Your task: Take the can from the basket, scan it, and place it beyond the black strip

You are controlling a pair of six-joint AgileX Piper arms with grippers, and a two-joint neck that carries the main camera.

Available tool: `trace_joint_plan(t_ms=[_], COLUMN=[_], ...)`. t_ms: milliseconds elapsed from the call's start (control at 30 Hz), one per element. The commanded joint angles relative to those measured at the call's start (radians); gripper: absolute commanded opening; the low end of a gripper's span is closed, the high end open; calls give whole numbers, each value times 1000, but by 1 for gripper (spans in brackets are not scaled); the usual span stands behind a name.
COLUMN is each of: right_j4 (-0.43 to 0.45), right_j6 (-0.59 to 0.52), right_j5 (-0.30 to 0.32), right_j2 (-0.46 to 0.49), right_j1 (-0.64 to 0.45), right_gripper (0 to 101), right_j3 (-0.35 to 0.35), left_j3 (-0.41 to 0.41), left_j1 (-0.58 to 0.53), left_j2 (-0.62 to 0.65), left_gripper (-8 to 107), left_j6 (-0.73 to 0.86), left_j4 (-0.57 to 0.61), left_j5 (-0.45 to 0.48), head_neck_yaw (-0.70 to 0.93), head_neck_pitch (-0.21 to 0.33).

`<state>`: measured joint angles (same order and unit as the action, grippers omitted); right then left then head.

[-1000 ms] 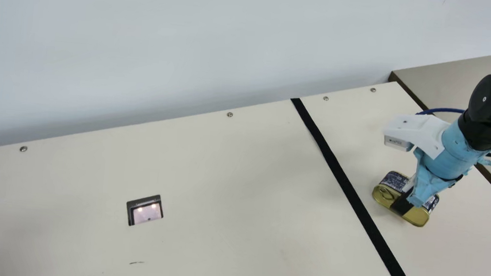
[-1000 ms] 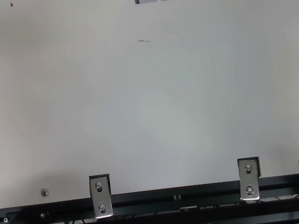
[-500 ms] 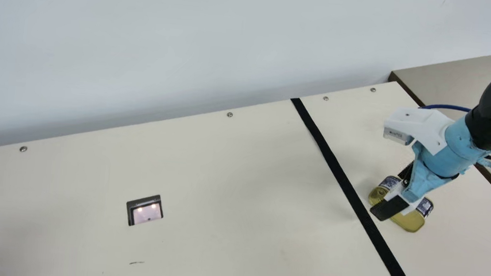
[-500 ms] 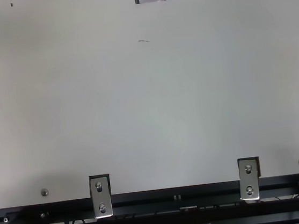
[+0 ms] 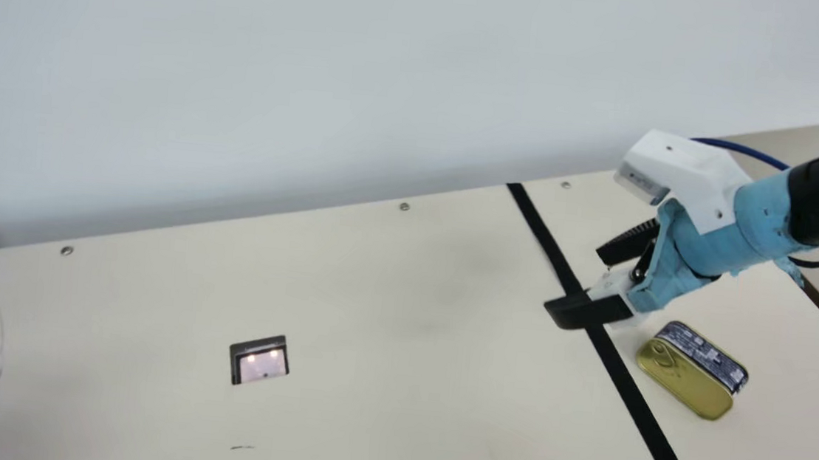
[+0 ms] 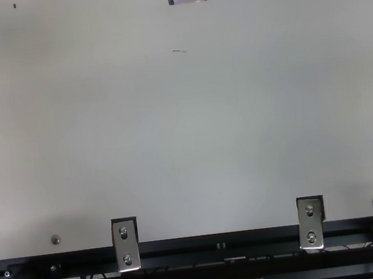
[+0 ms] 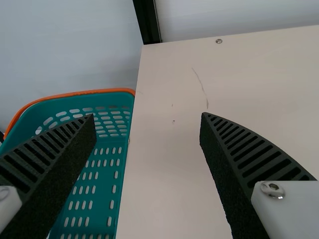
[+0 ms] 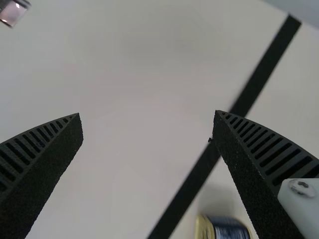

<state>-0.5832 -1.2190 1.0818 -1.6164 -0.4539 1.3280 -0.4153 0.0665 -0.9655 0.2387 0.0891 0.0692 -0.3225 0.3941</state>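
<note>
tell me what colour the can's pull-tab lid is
The can's lid is gold, pull ring included; it shows best in the main view.

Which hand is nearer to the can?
Right. The right hand hovers near the black strip, clear of the can; the left hand is far across, by the basket.

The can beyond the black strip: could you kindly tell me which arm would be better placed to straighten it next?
Probably the right: its gripper hangs open near the can, by the black strip. The left gripper is over by the basket.
</note>
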Motion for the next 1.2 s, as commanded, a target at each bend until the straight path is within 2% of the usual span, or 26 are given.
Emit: trace_joint_plan(t_ms=[0, 333, 567, 733, 867, 1167], right_j4=[-41, -113, -131, -132, -121, -120], right_j6=[7, 47, 72, 85, 101, 104], right_j5=[-14, -76, -110, -126, -147, -144], right_j2=[-1, -35, -66, -82, -82, -84], right_j1=[56, 243, 337, 381, 409, 426], right_gripper=[101, 101, 101, 101, 101, 101], right_j3=[9, 77, 123, 145, 145, 146], left_j3=[0, 0, 0, 0, 0, 0], left_j1=[0, 0, 0, 0, 0, 0], left_j2=[0, 0, 0, 0, 0, 0], left_gripper=[90, 90, 90, 90, 90, 90], left_j6=[0, 0, 0, 0, 0, 0], left_j4=[0, 0, 0, 0, 0, 0], left_j5=[0, 0, 0, 0, 0, 0], head_neck_yaw=[39, 240, 371, 425, 425, 425], head_neck_pitch=[28, 30, -9, -70, -70, -70])
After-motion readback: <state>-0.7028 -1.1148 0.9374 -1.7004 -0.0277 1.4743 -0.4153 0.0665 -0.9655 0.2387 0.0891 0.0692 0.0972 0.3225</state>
